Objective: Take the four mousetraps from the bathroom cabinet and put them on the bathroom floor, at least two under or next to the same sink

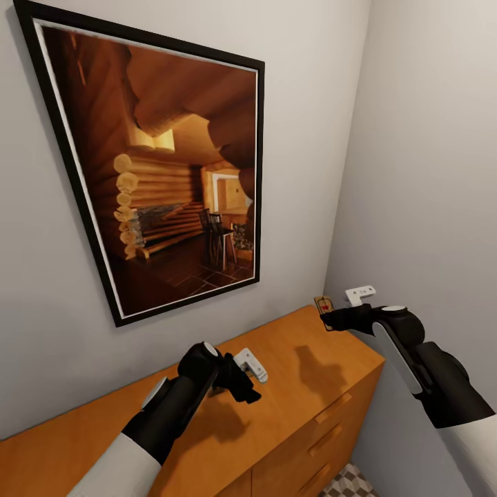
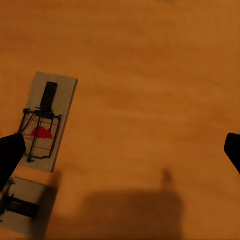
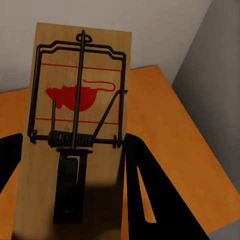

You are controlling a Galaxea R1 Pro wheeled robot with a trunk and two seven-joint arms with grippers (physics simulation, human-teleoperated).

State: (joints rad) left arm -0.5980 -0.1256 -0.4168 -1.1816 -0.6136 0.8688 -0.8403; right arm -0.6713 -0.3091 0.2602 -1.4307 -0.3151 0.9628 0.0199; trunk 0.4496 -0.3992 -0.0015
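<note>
1. Nearest to me, my left arm reaches over the cabinet (image 1: 304,373) top, and the left gripper (image 1: 250,364) hangs just above the wood with its jaws spread wide and nothing between them.
2. Through the left wrist camera I see two traps lying flat on the orange-brown top: one trap (image 2: 46,120) shows whole, red mark and wire up, and a second trap (image 2: 25,205) sits just beside it, partly cut off by the edge and in shadow. A dark fingertip (image 2: 10,152) overlaps the corner between them; I cannot tell whether it touches either.
3. Further out, my right gripper (image 1: 330,314) is raised above the cabinet's far right corner, clamped on a third trap (image 1: 324,304).
4. Through the right wrist camera, that held trap (image 3: 75,125) stands on end between the dark fingers (image 3: 145,195), red mouse mark and spring facing the lens, clear of the cabinet top.
5. Down at the lower right, past the drawers, a patch of cube-pattern floor (image 1: 348,482) shows.
6. Behind the cabinet, a framed picture (image 1: 172,172) of a log interior hangs on the grey wall (image 1: 310,103).
</note>
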